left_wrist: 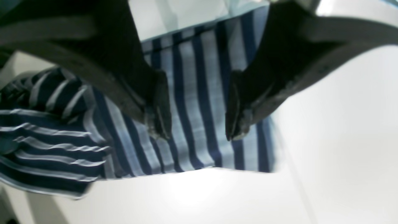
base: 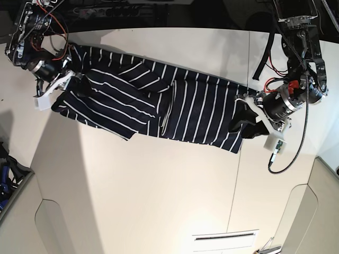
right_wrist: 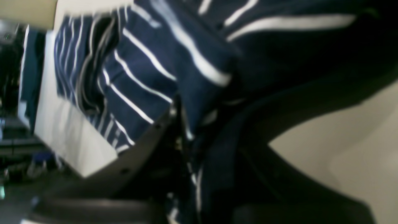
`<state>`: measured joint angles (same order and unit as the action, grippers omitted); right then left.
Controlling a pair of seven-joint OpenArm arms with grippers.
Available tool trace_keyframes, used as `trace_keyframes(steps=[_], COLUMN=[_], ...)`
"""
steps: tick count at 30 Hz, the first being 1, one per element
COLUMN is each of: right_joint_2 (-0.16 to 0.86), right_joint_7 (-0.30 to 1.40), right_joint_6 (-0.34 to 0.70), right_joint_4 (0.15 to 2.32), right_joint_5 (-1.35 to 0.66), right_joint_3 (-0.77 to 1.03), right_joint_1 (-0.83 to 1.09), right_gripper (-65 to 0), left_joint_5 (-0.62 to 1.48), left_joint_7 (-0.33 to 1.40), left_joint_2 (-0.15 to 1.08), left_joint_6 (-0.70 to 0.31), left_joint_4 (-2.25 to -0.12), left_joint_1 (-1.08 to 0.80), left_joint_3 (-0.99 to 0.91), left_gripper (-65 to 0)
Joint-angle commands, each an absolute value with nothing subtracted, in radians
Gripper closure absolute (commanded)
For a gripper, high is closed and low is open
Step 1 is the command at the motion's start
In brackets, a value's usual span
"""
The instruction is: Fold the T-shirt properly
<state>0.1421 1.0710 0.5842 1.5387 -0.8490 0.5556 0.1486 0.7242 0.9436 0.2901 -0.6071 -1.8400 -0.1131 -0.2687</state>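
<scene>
The T-shirt [base: 159,103], dark navy with thin white stripes, lies spread across the white table from left to right, with a fold ridge near its middle. My right gripper [base: 66,84] is at the shirt's left end. In the right wrist view this gripper [right_wrist: 183,124] is shut on bunched T-shirt fabric [right_wrist: 146,77]. My left gripper [base: 241,119] is at the shirt's right edge. In the left wrist view it [left_wrist: 197,130] is open, its dark fingers [left_wrist: 158,121] standing apart just over the striped fabric [left_wrist: 192,93] near the hem.
The white table [base: 148,190] stretches toward the front, with a seam line at the right and a slot [base: 225,236] near the front edge. Cables [base: 296,153] hang by the left arm. The table's dark back edge [base: 159,24] runs close behind the shirt.
</scene>
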Motion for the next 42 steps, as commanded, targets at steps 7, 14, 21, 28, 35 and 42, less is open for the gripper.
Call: trace_keyframes(steps=[7, 14, 21, 28, 35, 42], right_joint_2=[0.295, 0.434, 0.434, 0.332, 0.160, 0.062], right_joint_7=[1.055, 1.100, 1.123, 1.126, 1.117, 1.057], right_joint_6=[0.591, 0.590, 0.591, 0.587, 0.572, 0.572], right_joint_4=[1.555, 1.555, 1.556, 1.586, 1.671, 1.657], right_joint_5=[-0.887, -0.912, -0.919, -0.842, -0.712, -0.482], right_joint_3=[0.682, 0.707, 0.647, 0.472, 0.302, 0.080], right_joint_1=[0.097, -0.022, -0.163, -0.216, -0.216, -0.216], right_gripper=[0.0, 0.0, 0.0, 0.0, 0.0, 0.0], left_joint_5=[0.731, 0.755, 0.810, 0.810, 0.811, 0.810], left_joint_7=[1.013, 0.985, 0.962, 0.962, 0.953, 0.953], left_joint_2=[0.297, 0.296, 0.265, 0.220, 0.213, 0.213], left_joint_6=[-0.614, -0.614, -0.614, -0.617, -0.617, -0.617], left_joint_4=[-1.860, -1.860, -1.860, -1.859, -1.859, -1.859], left_joint_1=[-0.102, -0.187, -0.274, -0.311, -0.316, -0.316], left_joint_3=[-0.315, -0.313, -0.313, -0.311, -0.258, -0.150], left_gripper=[-31.6, -31.6, -31.6, -31.6, -31.6, -31.6])
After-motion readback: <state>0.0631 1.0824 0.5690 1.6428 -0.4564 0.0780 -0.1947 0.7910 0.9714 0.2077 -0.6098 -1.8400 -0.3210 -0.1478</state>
